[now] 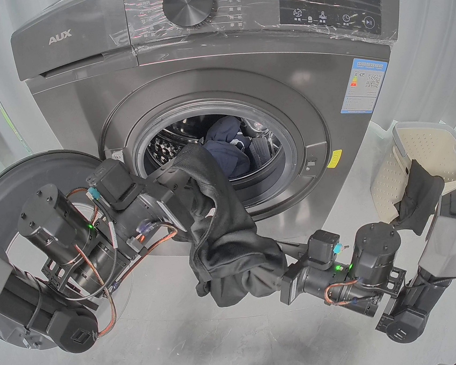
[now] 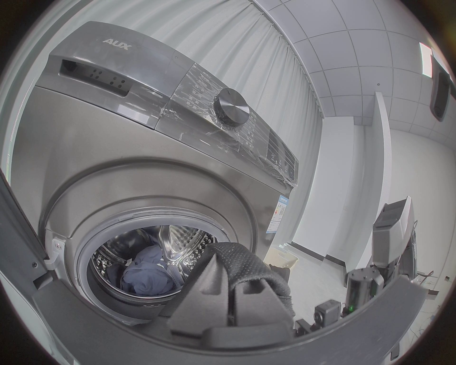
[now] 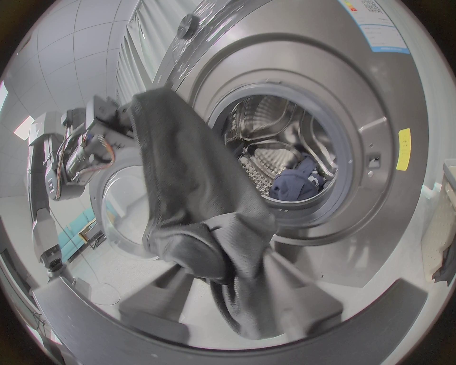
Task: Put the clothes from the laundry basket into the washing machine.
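Note:
A grey washing machine (image 1: pixel 281 78) stands with its round door (image 1: pixel 28 180) swung open to the left. Dark blue clothes (image 1: pixel 227 148) lie in the drum (image 2: pixel 142 266). My left gripper (image 2: pixel 231 297) is shut on a black garment (image 1: pixel 229 245) just in front of the drum opening's left rim. The garment hangs down from it below the opening. My right gripper (image 3: pixel 232 309) is lower down and open, its fingers wide apart with the garment's lower folds (image 3: pixel 247 266) hanging between them. In the head view the cloth hides one of those fingers.
A cream laundry basket (image 1: pixel 440 152) stands on the floor right of the machine, with another black cloth (image 1: pixel 420 198) draped over its near rim. The open door is close behind my left arm. Bare grey floor lies in front of the machine.

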